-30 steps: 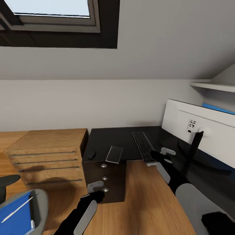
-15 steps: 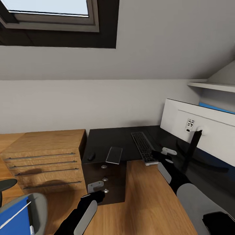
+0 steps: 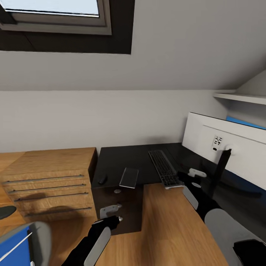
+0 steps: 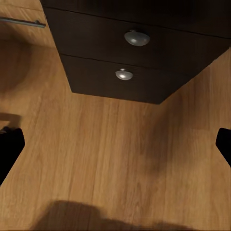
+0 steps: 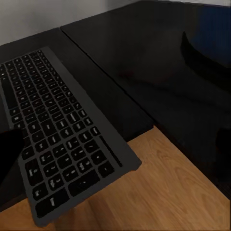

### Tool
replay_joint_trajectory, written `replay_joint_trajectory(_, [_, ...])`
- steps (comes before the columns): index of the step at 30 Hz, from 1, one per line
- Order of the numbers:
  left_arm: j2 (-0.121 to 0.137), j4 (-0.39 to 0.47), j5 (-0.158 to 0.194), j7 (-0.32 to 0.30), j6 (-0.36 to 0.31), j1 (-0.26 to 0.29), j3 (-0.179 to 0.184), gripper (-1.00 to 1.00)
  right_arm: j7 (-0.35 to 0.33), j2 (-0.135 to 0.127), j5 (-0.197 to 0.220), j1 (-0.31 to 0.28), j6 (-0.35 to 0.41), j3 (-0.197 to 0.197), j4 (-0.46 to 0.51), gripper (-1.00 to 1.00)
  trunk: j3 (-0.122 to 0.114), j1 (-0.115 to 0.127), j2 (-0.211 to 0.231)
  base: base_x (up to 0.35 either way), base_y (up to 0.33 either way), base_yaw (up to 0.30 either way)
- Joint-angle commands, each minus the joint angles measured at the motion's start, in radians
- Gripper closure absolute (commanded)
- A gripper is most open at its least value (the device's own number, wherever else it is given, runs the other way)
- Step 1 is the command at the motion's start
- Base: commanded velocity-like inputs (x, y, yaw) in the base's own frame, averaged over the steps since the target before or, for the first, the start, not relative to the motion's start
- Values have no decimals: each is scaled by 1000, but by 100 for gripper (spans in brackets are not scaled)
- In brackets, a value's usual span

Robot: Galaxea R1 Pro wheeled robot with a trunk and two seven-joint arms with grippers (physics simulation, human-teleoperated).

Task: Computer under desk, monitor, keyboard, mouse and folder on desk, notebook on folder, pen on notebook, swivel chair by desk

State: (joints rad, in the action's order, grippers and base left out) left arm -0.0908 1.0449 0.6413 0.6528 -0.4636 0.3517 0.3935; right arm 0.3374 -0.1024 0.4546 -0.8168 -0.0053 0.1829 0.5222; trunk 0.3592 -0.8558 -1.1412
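**A:** What's on my screens: the desk (image 3: 142,157) is a glossy black slab, its drawer unit (image 4: 134,57) matte black with round silver knobs (image 4: 136,37). The keyboard (image 3: 164,169) is flat and black with pale lettering, and its near end overhangs the desk edge above the wood-grain floor (image 4: 110,159).

**B:** And the hands?

**A:** My right gripper (image 3: 189,176) sits just beside that overhanging end; from its wrist camera the keyboard (image 5: 57,139) lies right under it. The fingers show as dark shapes at opposite edges, so spread apart, holding nothing. My left gripper (image 3: 111,216) hangs low in front of the drawers, dark fingertips (image 4: 9,149) far apart at the frame's sides, empty too.

**B:** Other items?

**A:** Beyond the left gripper, on the desk: a small rounded black mouse (image 3: 102,179) and a thin grey notebook (image 3: 129,177) beside it. Past the right gripper stands the monitor (image 3: 225,146), white back toward me. The blue folder (image 3: 13,248) lies on the grey chair (image 3: 41,236), to the left of the left arm
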Motion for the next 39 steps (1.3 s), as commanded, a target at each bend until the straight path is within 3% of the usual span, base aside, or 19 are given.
replay_joint_trajectory(1, [0, 1, 8, 8, -2, 1, 9, -100, 8, -10, 6, -1, -34, 8, -17, -100, 1, 0, -1, 267, -8, 0])
replay_joint_trajectory(11, [-1, 13, 8, 8, -2, 1, 39, -100, 10, -44, 2, -1, -191, 3, -106, -100, 1, 0, -1, 141, -20, 0])
replay_joint_trajectory(25, [1, 145, 10, 9, -4, -10, 50, -100, 14, -59, 5, -1, -231, 3, -123, -100, 1, 0, -1, 10, -2, 0])
replay_joint_trajectory(31, [3, 278, 9, 23, -5, -76, 83, -100, 15, -61, 8, -1, -244, -10, -123, -100, 1, 0, -1, 0, 0, 0])
replay_joint_trajectory(33, [4, 385, 9, 61, -9, -140, 92, -100, 15, -66, 8, -1, -260, -28, -123, -100, 1, 0, -1, 0, 0, 0])
replay_joint_trajectory(36, [5, 425, 10, 86, -11, -168, 99, -100, 15, -74, 8, -1, -265, -34, -124, -100, 1, 0, -1, 0, 0, 0])
replay_joint_trajectory(37, [5, 443, 10, 99, -12, -181, 114, -100, 32, -93, 8, -1, -265, -37, -127, -100, 1, 0, -1, 0, 0, 0])
replay_joint_trajectory(39, [5, 448, 9, 102, -12, -184, 120, -100, 63, -107, 8, -2, -264, -38, -134, -100, 1, 0, -1, 0, 0, 0])
